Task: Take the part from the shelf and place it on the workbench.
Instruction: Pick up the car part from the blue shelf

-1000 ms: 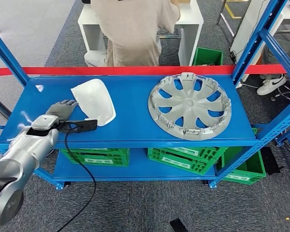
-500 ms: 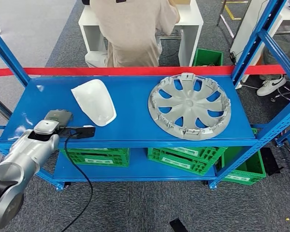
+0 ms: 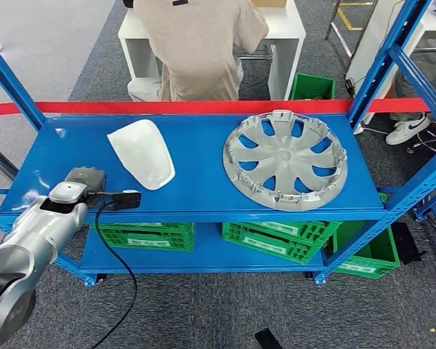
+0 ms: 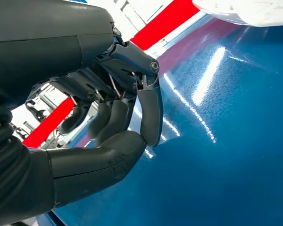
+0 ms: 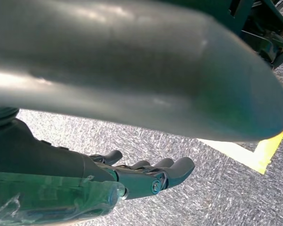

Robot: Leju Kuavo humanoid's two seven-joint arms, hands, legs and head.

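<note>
Pulled back from the smooth white shell part (image 3: 142, 153) — left hand (image 3: 86, 178) curled, empty.

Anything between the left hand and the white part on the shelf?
Nothing: in the head view, bare blue shelf separates the left hand from the white part.

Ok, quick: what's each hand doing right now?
Left hand: fingers curled in, holding nothing, over the blue shelf.
Right hand: open, empty, hanging above the floor.
</note>
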